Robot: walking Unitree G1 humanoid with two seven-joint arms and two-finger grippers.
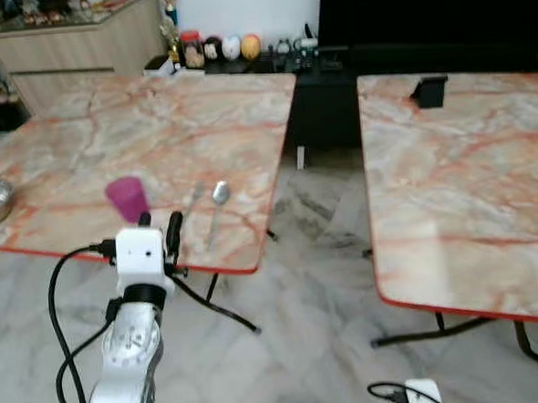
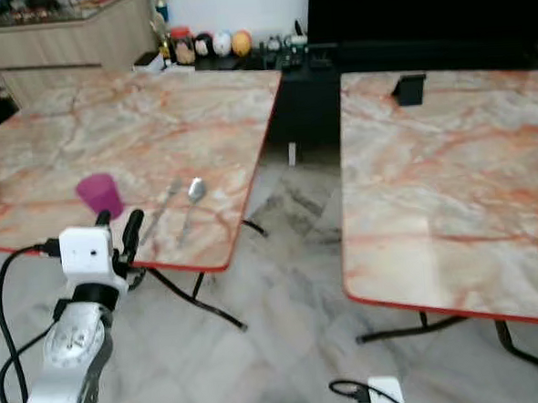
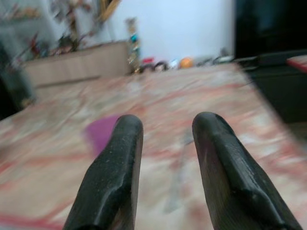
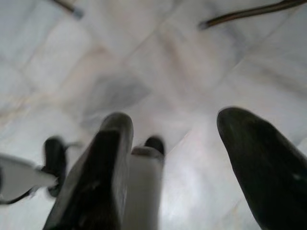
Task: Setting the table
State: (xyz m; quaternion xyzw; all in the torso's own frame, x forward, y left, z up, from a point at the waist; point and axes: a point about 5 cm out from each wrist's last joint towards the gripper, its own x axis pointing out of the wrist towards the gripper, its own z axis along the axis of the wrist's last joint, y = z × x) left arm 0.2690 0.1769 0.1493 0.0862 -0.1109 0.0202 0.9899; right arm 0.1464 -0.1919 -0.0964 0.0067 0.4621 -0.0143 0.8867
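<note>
Nearest, the left gripper hovers at the marble table's red front edge, fingers apart and empty. Just beyond stands the small purple plastic cup — light, tippable, best pinched across its wall — beside a thin metal spoon, slick and flat. Right gripper hangs open over the floor.

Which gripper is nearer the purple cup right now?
Left. The left gripper is raised at the table edge just in front of the purple cup, fingers open. The right gripper hangs low over the floor.
</note>
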